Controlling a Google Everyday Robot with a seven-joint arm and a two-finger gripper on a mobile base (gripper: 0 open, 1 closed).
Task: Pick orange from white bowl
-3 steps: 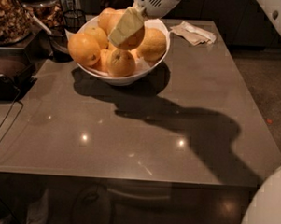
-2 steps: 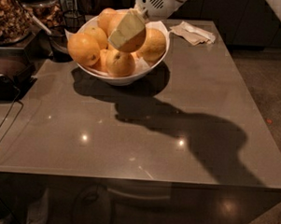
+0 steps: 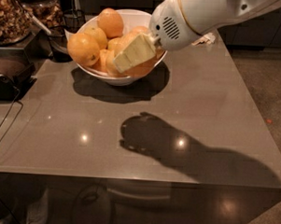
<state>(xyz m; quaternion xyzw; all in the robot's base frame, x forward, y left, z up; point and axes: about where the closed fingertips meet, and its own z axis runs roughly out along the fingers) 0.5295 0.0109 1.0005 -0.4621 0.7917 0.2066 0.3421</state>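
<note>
The white bowl (image 3: 115, 78) stands at the back of the grey table (image 3: 210, 112), piled with several oranges (image 3: 82, 48); one orange (image 3: 111, 21) sits on top at the back. My gripper (image 3: 133, 53), pale yellow on a white wrist (image 3: 182, 20), hangs in front of the bowl's right half and reaches in from the upper right. It covers the oranges on that side. I cannot see whether it touches or holds an orange. Its shadow (image 3: 149, 135) falls on the table in front of the bowl.
Jars of nuts (image 3: 9, 14) and a dark appliance (image 3: 9, 75) stand at the left edge, with a black cable (image 3: 4, 122) trailing down. A dark cup with a utensil (image 3: 59, 40) is just left of the bowl. A crumpled white napkin (image 3: 206, 39) lies behind my wrist.
My arm now looks larger and lower in the picture, and its shadow has slid from beside the bowl toward the table's front. The bowl has not moved, but the orange by my gripper has.
</note>
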